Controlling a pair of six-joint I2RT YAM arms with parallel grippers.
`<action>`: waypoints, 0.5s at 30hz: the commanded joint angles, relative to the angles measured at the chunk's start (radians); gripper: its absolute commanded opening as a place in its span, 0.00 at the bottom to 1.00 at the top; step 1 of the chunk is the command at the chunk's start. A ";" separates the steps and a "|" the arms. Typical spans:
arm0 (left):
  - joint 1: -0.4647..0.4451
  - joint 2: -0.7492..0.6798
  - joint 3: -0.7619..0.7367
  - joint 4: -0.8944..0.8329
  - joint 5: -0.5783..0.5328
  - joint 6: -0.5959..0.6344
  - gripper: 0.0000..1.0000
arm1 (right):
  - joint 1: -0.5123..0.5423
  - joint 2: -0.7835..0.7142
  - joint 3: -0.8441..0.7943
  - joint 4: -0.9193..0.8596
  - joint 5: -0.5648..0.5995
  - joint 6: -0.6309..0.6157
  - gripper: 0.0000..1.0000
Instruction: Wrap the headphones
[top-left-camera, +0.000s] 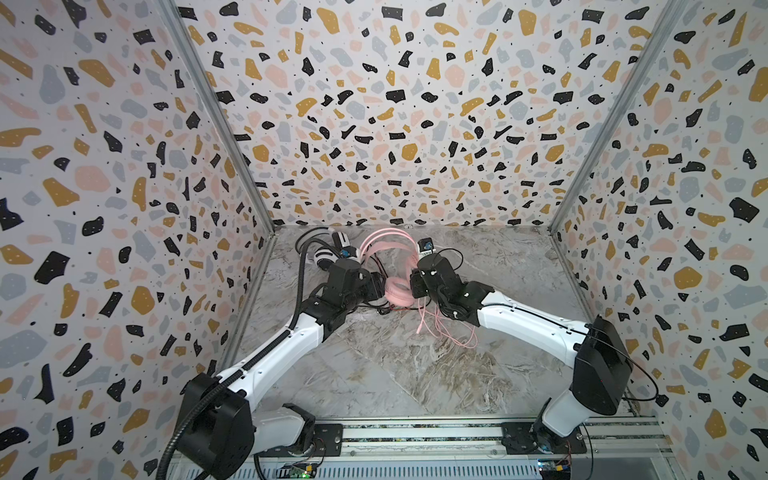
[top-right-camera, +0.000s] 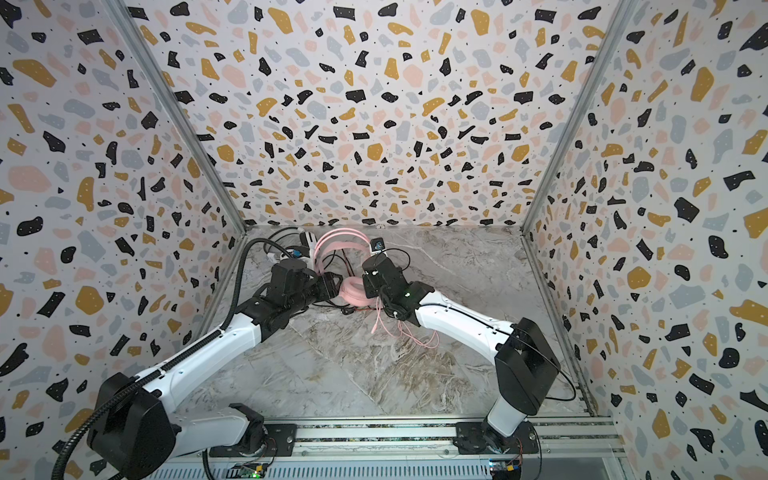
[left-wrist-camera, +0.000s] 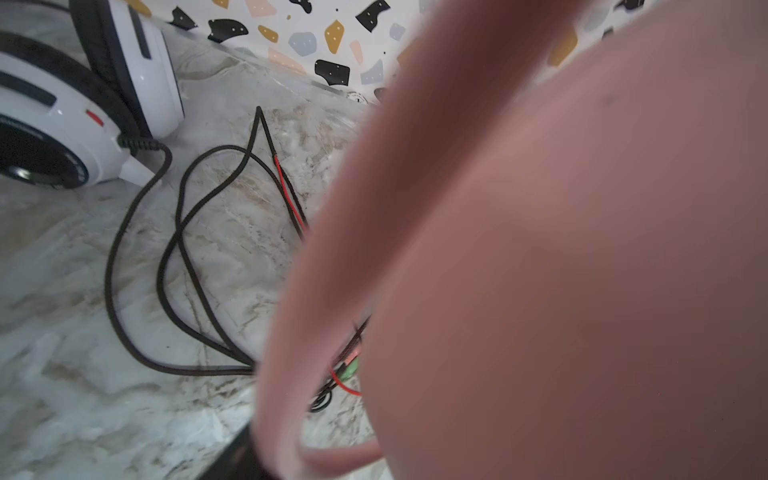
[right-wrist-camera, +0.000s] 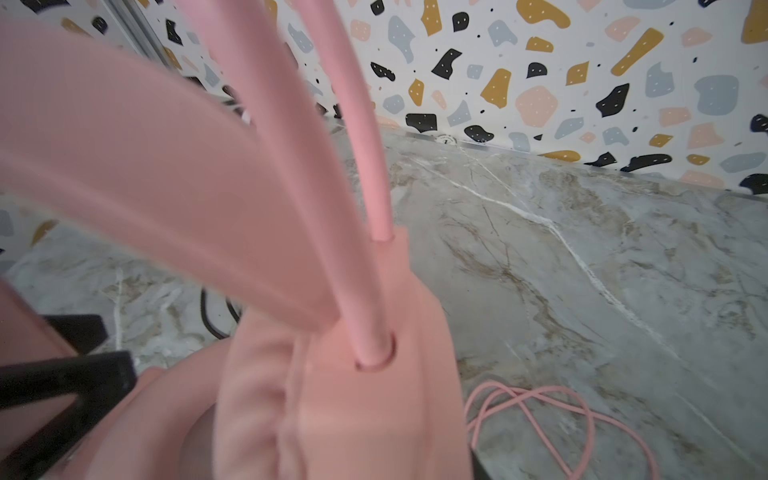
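Pink headphones (top-left-camera: 395, 293), between left gripper (top-left-camera: 376, 286) and right gripper (top-left-camera: 414, 283) — clenched or released, cannot tell

In both top views the pink headphones (top-left-camera: 397, 291) are seen just below the middle of the frame, set upright, with the arched headband (top-left-camera: 384, 243) raised behind and a round padded ear cup (top-right-camera: 353, 291) low in front. Their thin pink cable (top-left-camera: 432, 330) is spread in loose loops just below and to the right. The white headphones (top-left-camera: 328, 254), striped in black, are laid just left of them, the black cable (left-wrist-camera: 137, 266) lying in slack loops alongside.
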 joint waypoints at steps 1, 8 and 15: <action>-0.008 -0.063 0.019 -0.082 0.025 0.196 0.99 | -0.017 -0.026 0.152 -0.134 -0.067 -0.131 0.24; -0.008 -0.260 -0.050 -0.011 -0.047 0.326 1.00 | -0.036 -0.004 0.266 -0.324 -0.014 -0.157 0.24; -0.007 -0.306 -0.040 -0.071 0.028 0.505 1.00 | -0.108 -0.064 0.196 -0.296 -0.071 -0.091 0.24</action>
